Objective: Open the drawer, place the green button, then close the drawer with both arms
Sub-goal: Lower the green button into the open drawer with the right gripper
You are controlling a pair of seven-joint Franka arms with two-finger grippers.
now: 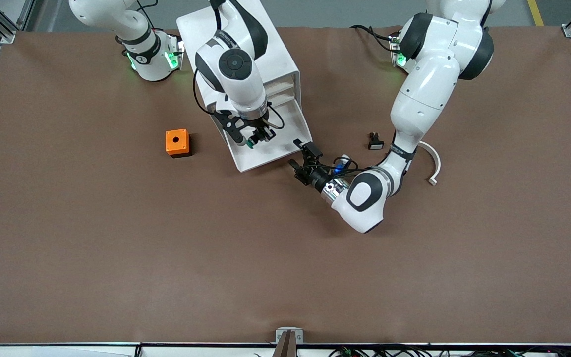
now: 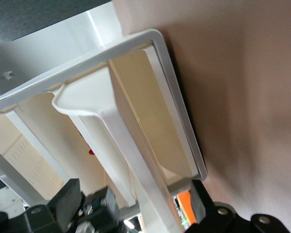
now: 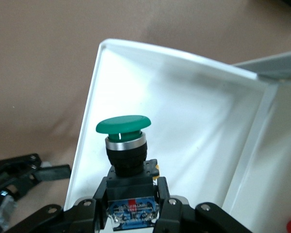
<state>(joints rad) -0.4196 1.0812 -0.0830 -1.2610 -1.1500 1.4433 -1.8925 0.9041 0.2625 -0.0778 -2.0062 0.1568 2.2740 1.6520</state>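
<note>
The button (image 3: 123,145) has a glossy green mushroom cap, silver ring and black-blue body. The right claw (image 1: 257,137) pinches it over the pulled-out drawer (image 1: 285,124). The left claw (image 1: 299,157) sits spread wide at the drawer's front.

The worktop (image 1: 92,238) is covered edge to edge in a matt brown sheet, faintly creased like paper or thin felt. The drawer (image 3: 184,121) is smooth white plastic with a soft sheen; its cabinet (image 1: 246,44) looks the same. The button (image 3: 123,145) has a glossy green plastic cap over a bright metal ring and a matt black body. The right pincer (image 3: 131,206) clamped on it is matt black. The orange box (image 1: 177,143) looks like satin plastic. Both arms' shells are glossy white.
</note>
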